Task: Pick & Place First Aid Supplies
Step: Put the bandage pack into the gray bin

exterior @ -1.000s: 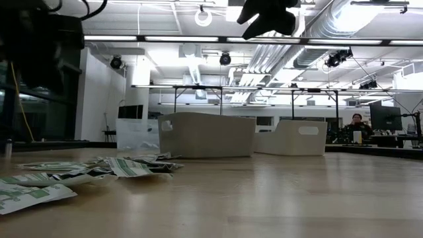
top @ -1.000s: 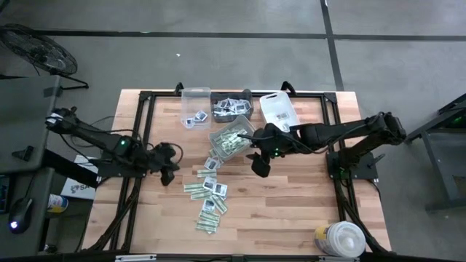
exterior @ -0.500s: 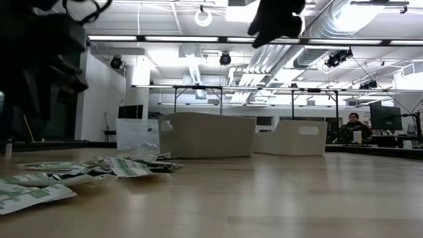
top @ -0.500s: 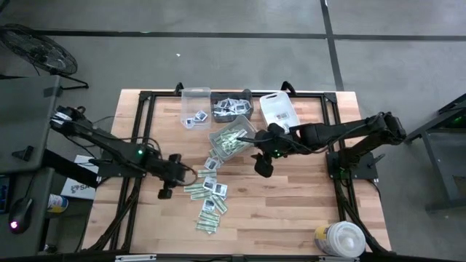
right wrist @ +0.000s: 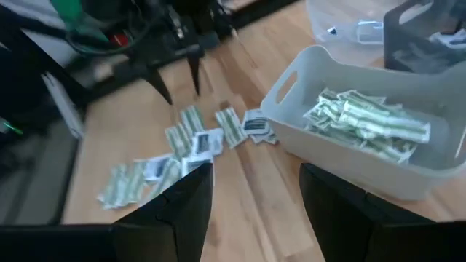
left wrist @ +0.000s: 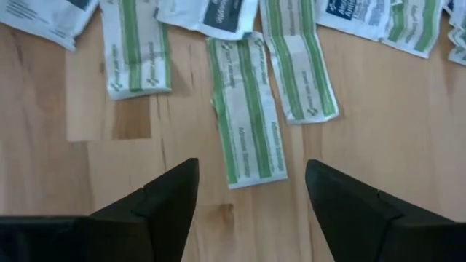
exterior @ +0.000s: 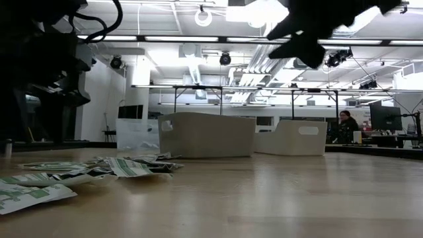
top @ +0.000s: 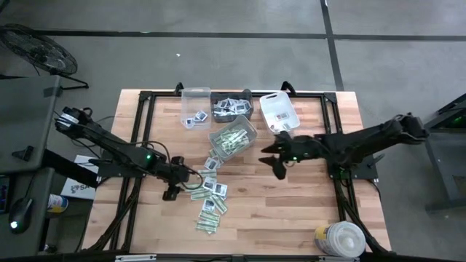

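Left gripper [left wrist: 247, 200] spread wide just above a green strip packet [left wrist: 246, 109] at the edge of the loose packets [top: 207, 191], jaws straddling its end, likely lining up a pick. Right gripper [top: 279, 169] open, empty, moving away from the strip bin [top: 233, 138], well apart from the packets, clear of the left arm's reach.

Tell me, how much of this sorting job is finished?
Partly done, it seems. Green strips already fill the middle bin, and white packets lie in the dark bin. Nothing is in hand: the left end effector hangs open over a green strip, and the right end effector is open and empty too. Many loose packets remain on the table.
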`<state>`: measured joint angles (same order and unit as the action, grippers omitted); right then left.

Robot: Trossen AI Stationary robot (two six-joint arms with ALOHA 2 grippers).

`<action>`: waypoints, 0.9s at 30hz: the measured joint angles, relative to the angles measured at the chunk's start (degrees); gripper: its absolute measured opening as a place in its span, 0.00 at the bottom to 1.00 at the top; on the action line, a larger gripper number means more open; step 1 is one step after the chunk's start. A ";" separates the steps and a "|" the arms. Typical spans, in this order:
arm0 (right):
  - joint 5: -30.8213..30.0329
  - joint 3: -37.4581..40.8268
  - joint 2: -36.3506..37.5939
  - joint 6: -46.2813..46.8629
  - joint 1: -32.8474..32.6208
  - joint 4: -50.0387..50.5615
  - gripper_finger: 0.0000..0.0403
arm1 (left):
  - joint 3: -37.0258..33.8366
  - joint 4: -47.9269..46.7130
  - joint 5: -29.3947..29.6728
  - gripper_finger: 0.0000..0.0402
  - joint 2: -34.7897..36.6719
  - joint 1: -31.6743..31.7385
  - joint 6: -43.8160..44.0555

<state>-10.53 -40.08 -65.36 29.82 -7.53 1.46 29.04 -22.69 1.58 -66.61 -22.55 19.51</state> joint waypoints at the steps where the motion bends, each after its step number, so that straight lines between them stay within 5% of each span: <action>1: 0.01 2.96 1.56 1.09 -0.01 -3.04 0.50 | 0.00 0.05 0.19 0.63 0.00 0.02 -0.32; 14: -6.06 31.51 19.17 8.40 0.05 -35.13 0.50 | 0.00 1.41 2.03 0.60 0.00 0.02 -1.23; 22: -7.16 39.43 31.07 9.33 0.05 -35.56 0.50 | 0.02 2.12 2.05 0.60 0.00 0.02 0.22; 27: -6.95 39.11 37.41 8.34 0.04 -26.16 0.50 | 0.02 2.11 2.08 0.60 0.00 0.02 0.24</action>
<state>-17.49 -0.97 -27.94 38.17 -7.49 -24.70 29.06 -20.58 3.66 -66.61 -22.52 19.75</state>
